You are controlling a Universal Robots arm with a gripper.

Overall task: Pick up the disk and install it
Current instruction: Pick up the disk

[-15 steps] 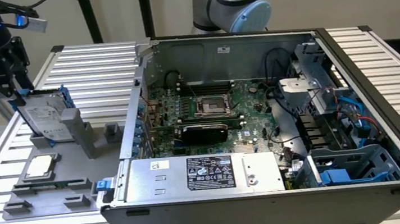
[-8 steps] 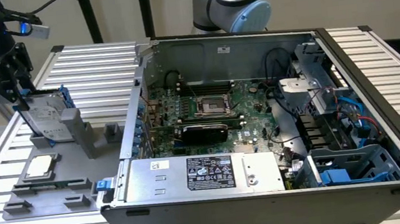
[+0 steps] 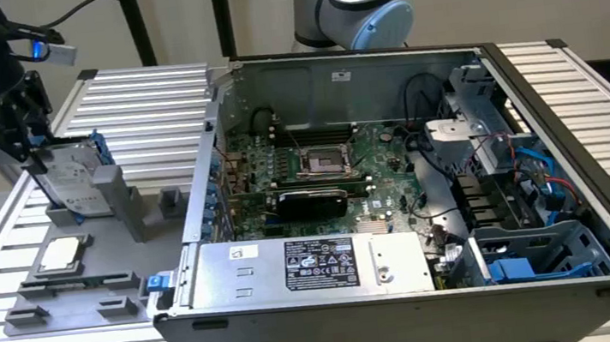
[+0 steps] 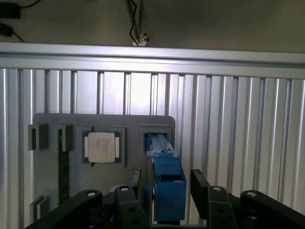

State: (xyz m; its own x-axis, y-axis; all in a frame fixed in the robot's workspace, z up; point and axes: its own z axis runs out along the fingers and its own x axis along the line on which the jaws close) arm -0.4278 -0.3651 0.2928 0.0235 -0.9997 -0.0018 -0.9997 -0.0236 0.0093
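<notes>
Right now you're at the pick-up step: your gripper [image 4: 167,177] straddles, jaws open, the disk [image 3: 72,180] standing on edge at a corner of the grey fixture plate [image 4: 134,148], so closing calls for square contact; the wrist view shows the side gaps, the exterior view the open computer case [image 3: 414,314].

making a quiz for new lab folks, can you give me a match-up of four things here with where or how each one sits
1 disk
2 chip
3 labelled grey box
4 gripper

a inside the computer case
b open, jaws either side of the disk
c upright in a grey holder
d flat on the grey fixture

Pairs: 1-c, 2-d, 3-a, 4-b
</notes>
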